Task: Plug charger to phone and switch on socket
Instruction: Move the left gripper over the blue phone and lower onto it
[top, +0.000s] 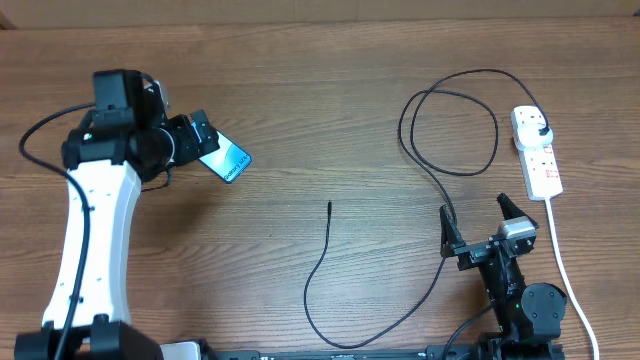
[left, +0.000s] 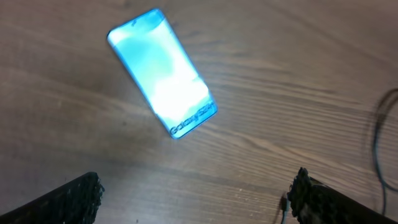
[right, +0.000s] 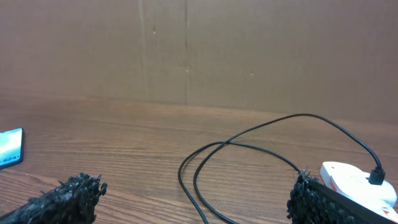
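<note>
Galaxy S24 phone (left: 163, 71) flat on bench (top: 300, 100) upper left, left pincer (left: 196, 183) open above it, right pincer (right: 198, 186) open lower right, charger cable (top: 329, 220) plugged into power strip (top: 541, 168).

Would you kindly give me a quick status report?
Left tool open over phone. Right tool open, empty. Charger tip loose on table, plug in socket. Nothing between tip and phone.
</note>
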